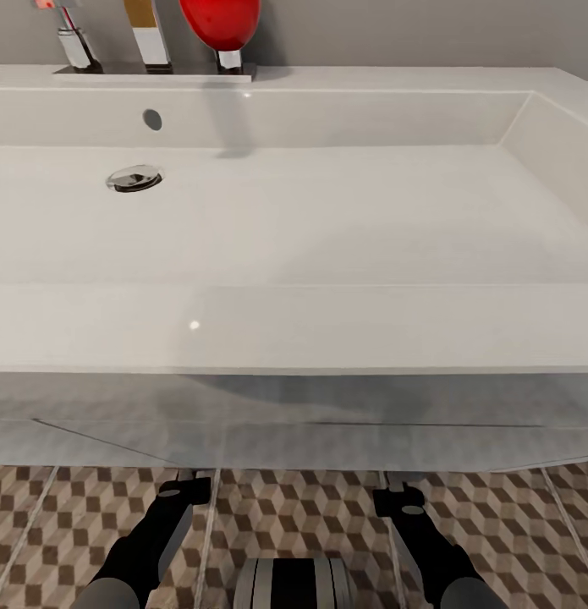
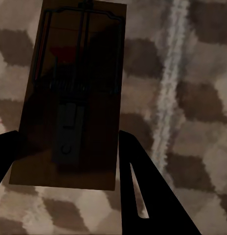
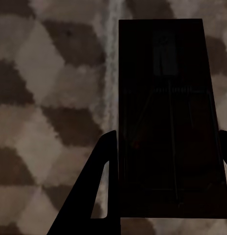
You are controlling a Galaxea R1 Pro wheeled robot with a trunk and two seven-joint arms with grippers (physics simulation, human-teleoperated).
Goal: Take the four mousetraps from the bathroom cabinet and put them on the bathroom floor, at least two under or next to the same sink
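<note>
While each gripper clamps a mousetrap, left gripper (image 2: pixel 69 147) on one mousetrap (image 2: pixel 72 93), right gripper (image 3: pixel 162 161) on another (image 3: pixel 167 117), both hang above the bathroom floor (image 1: pixel 310 516) beneath the sink's (image 1: pixel 294 326) front edge; placing underway, lowering and release likely next.

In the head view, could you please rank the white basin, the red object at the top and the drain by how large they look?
1. White basin, by far the largest.
2. Red object, cut off by the frame's top, so its full size is unsure.
3. Drain, the smallest.

Sink (image 1: pixel 294 330) overhang above both arms
</note>
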